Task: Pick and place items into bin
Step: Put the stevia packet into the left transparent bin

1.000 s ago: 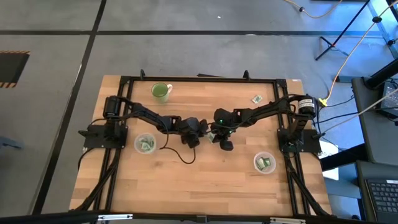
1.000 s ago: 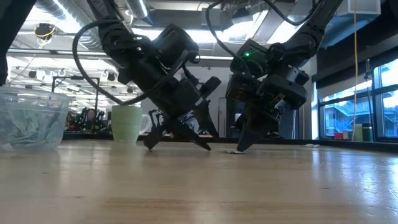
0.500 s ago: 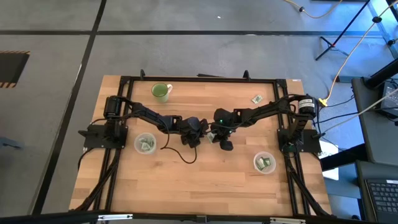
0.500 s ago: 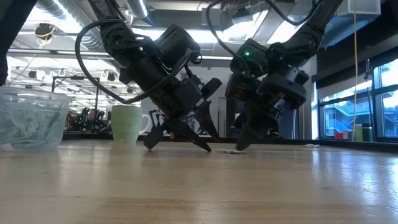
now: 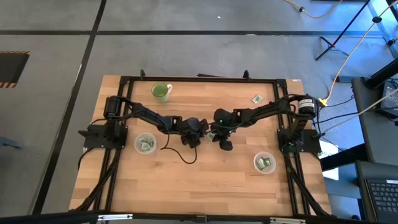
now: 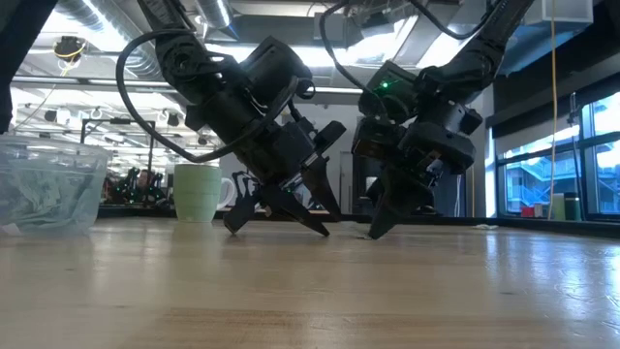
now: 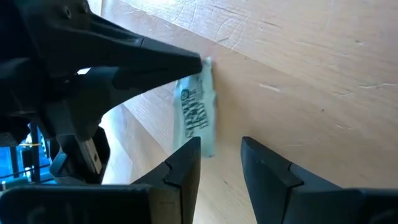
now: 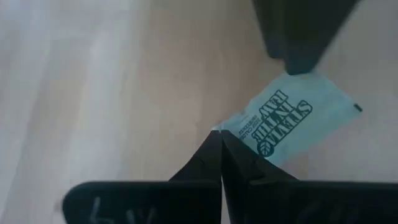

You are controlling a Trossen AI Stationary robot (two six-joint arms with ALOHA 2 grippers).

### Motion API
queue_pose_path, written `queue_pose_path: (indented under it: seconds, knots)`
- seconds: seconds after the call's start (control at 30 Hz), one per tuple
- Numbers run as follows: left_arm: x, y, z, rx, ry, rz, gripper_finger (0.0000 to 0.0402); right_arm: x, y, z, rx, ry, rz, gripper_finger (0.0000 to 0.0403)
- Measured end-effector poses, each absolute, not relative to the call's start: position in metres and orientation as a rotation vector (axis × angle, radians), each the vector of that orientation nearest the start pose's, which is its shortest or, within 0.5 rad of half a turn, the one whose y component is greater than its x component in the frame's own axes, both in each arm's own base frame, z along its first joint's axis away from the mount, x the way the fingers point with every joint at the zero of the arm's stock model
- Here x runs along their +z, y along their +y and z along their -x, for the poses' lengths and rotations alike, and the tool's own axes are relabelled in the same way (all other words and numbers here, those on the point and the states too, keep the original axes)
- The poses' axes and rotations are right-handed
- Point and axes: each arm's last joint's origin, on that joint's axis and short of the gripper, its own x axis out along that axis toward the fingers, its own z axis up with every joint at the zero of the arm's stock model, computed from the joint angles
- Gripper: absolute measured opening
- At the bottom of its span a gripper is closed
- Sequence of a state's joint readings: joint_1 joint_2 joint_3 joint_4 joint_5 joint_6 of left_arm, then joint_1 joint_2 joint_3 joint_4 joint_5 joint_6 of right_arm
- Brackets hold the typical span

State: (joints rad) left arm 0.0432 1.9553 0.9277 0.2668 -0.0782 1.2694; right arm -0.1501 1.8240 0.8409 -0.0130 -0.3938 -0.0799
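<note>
One green-and-white packet [image 7: 198, 112] [image 8: 280, 118] lies flat on the wood at the table's middle, between both grippers. My left gripper [image 5: 200, 133] [image 6: 278, 229] [image 7: 221, 158] is open and slants down to the table, one fingertip at one end of the packet. My right gripper [image 5: 214, 134] [image 6: 374, 231] [image 8: 221, 140] is shut, its tips at the packet's opposite end. A second packet [image 5: 256, 99] lies flat near the table's far right corner. Each clear bin, left [image 5: 145, 144] and right [image 5: 264, 163], holds packets. My left gripper meets the packet with one fingertip [image 8: 293, 59] only, set on the packet's end edge [image 8: 298, 78]; the other finger [image 7: 267, 168] stands apart on bare wood. The packet lies flat on the table. My right gripper presses its shut fingertips [image 7: 186, 62] down onto the packet's opposite end [image 8: 227, 132], slanting from above. Whether a corner is pinched between them, I cannot tell.
A light-green mug [image 5: 161, 92] [image 6: 198, 192] stands at the far left of the table. The left bin [image 6: 48, 184] shows close in the low view. A black cable [image 5: 180, 154] loops above the wood near the left gripper. Bare wood lies along the table's near side.
Both arms have stayed nearly where they were at the table's middle. In the low view, a pale sliver of packet showed on the wood beside the right fingertips before; it no longer shows there.
</note>
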Motion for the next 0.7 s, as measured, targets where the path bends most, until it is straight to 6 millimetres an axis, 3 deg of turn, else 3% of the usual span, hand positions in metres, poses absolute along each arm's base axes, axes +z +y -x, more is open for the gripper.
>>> queue_pose_path:
  seconds: [0.3,0.7]
  knots:
    - [0.103,0.018,-0.367,-0.375,0.733,-1.218,0.0111,0.101,-0.036,-0.312,0.217,1.097,-0.246,0.0]
    - [0.107,0.018,-0.372,-0.419,0.621,-1.376,0.0111,0.098,-0.032,-0.306,0.453,1.085,-0.106,0.0]
